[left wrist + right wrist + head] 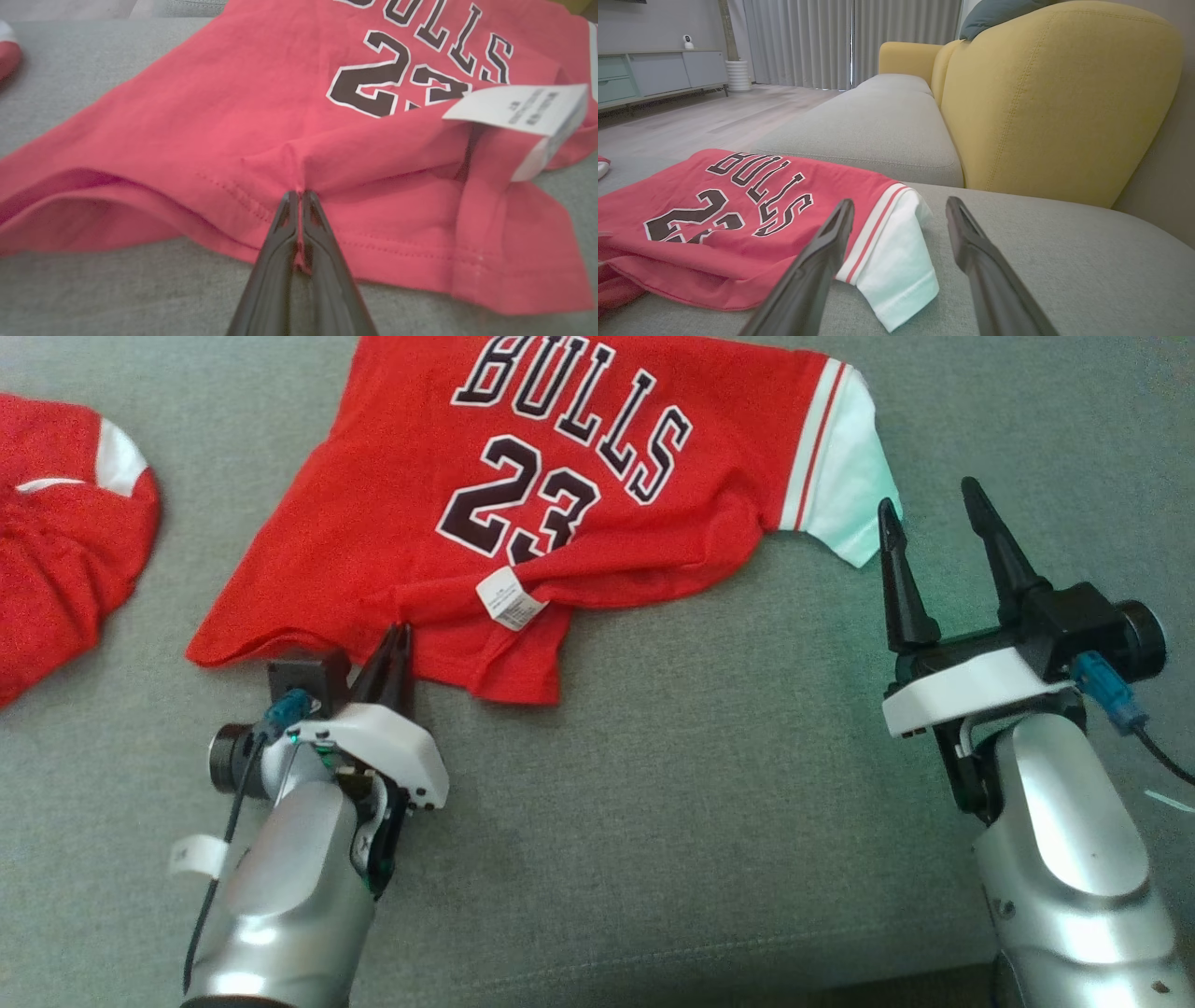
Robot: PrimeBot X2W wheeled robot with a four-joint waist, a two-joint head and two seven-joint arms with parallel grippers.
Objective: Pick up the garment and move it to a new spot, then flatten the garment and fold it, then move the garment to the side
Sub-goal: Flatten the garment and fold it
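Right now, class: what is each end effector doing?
Left end effector: shut on the hem of the red jersey.
Right end effector: open, holding nothing, beside the white sleeve.

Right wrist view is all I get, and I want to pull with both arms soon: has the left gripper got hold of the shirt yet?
Observer: Yes, the left gripper is shut on the shirt's bottom hem, pinching up a small ridge of cloth.
Operator: Does the hem lie flat beside it?
Observer: No, on the robot's right of the grip a corner is folded over, with a white label showing.
Operator: Anything else out on the left?
Observer: A second red garment lies crumpled further left, apart from the shirt.
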